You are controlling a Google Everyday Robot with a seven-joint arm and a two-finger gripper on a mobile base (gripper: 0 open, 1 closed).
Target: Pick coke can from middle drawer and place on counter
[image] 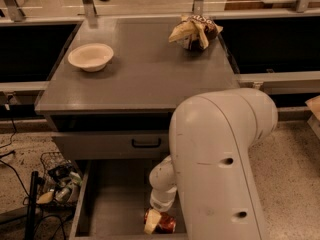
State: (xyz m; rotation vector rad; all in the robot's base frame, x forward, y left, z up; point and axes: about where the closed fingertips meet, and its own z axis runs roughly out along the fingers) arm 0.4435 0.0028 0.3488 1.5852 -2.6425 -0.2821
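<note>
The hand (154,223) reached down into the open drawer (115,204), at about 6 o'clock in the view, right against the red can (166,223), which sat on the drawer floor close to its near edge. Whether the hand was spread or pinching the can could not be told, since the big white arm (220,159) crowded that corner. The can looked light, stiff and smooth, probably slippery and easy to dent, so a grip across its middle, squarely on the curved wall, seemed safest. Up on the tabletop (145,79), a bowl (90,56) sat at 10 o'clock and a snack bag (195,31) at 1 o'clock, with bare room between for the can.
</note>
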